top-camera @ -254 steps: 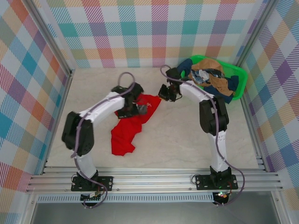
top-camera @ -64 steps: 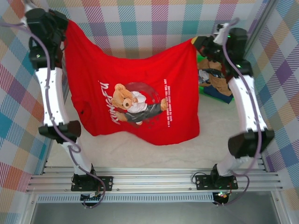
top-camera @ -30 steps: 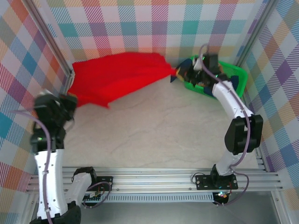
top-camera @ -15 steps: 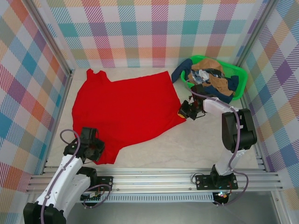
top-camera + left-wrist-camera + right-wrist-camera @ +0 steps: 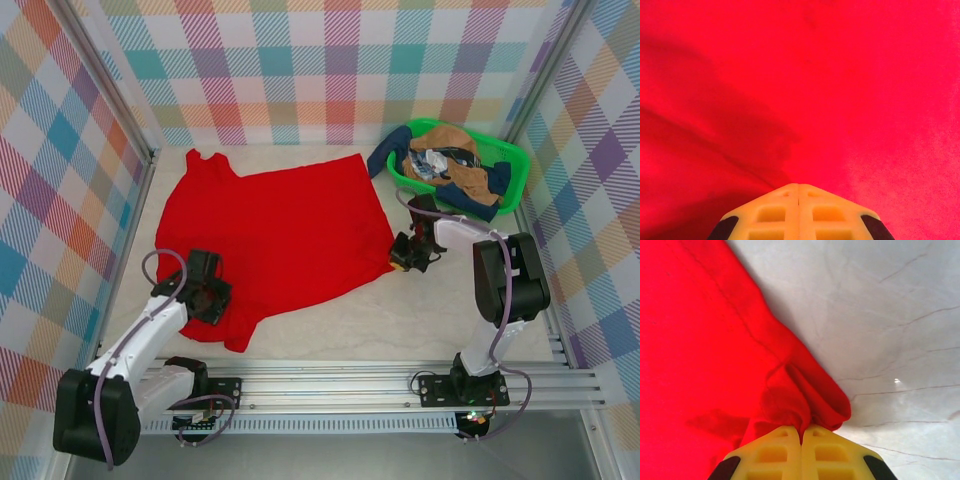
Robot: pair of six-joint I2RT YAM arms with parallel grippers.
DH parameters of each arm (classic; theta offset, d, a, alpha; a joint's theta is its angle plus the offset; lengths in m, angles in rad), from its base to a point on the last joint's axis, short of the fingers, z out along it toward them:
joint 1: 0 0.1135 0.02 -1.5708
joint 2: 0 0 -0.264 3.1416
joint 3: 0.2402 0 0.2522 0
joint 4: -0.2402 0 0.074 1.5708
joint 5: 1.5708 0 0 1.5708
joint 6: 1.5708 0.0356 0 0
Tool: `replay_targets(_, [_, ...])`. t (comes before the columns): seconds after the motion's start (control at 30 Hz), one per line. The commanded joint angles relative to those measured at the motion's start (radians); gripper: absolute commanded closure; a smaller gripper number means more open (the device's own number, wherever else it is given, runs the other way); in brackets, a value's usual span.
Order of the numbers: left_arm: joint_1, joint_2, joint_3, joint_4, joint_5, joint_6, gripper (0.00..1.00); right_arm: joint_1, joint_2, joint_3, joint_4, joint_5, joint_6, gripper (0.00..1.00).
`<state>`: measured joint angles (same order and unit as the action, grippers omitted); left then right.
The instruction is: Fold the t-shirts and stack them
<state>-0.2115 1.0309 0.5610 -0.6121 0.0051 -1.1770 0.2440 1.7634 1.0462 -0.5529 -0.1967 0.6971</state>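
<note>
Top external view: the red t-shirt (image 5: 280,230) lies spread flat, plain side up, on the left half of the table (image 5: 420,320), its long axis running left to right and one pointed corner aimed at the far-left wall. The left gripper (image 5: 208,300) has its fingers pressed together on the near-left corner. The right gripper (image 5: 405,257) pinches a fold of the right corner, near the green basket (image 5: 505,150)
</note>
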Motion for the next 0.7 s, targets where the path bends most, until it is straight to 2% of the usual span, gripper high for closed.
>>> replay_targets(0.0, [-0.031,0.039,0.066,0.060,-0.021,0.033,1.00,0.005,-0.034,-0.005,-0.041,0.059,-0.025,1.00])
replay_targets(0.07, [-0.032,0.074,0.105,0.065,-0.006,0.053,0.97,0.005,-0.028,0.002,-0.056,0.078,-0.020,0.98])
replay_targets(0.1, [-0.034,0.094,0.137,0.051,-0.002,0.065,0.81,0.004,-0.030,0.006,-0.070,0.095,-0.014,0.93])
replay_targets(0.13, [-0.034,0.113,0.178,0.027,-0.001,0.073,0.61,0.005,-0.040,0.006,-0.082,0.118,-0.009,0.86])
replay_targets(0.17, [-0.035,0.134,0.219,0.002,0.002,0.086,0.47,0.005,-0.058,0.003,-0.087,0.138,-0.008,0.79])
replay_targets(0.23, [-0.035,0.176,0.323,-0.040,0.005,0.123,0.31,0.004,-0.115,-0.007,-0.096,0.185,0.000,0.67])
replay_targets(0.3, [-0.035,0.221,0.414,-0.063,0.003,0.144,0.25,0.005,-0.181,-0.016,-0.094,0.220,-0.001,0.62])
replay_targets(0.37, [-0.026,0.272,0.509,-0.075,-0.007,0.174,0.25,0.005,-0.238,-0.015,-0.085,0.242,-0.006,0.60])
replay_targets(0.47, [0.064,0.411,0.660,-0.093,0.017,0.206,0.31,0.009,-0.279,0.004,-0.036,0.219,-0.031,0.57])
replay_targets(0.5, [0.104,0.472,0.730,-0.109,0.012,0.213,0.36,0.013,-0.275,0.017,-0.021,0.202,-0.041,0.57])
replay_targets(0.6, [0.213,0.653,0.904,-0.118,-0.046,0.158,0.68,0.022,-0.208,0.063,0.075,0.077,-0.077,0.64])
replay_targets(0.67, [0.266,0.779,0.985,-0.065,-0.073,0.101,0.81,0.050,-0.135,0.122,0.134,0.002,-0.113,0.68])
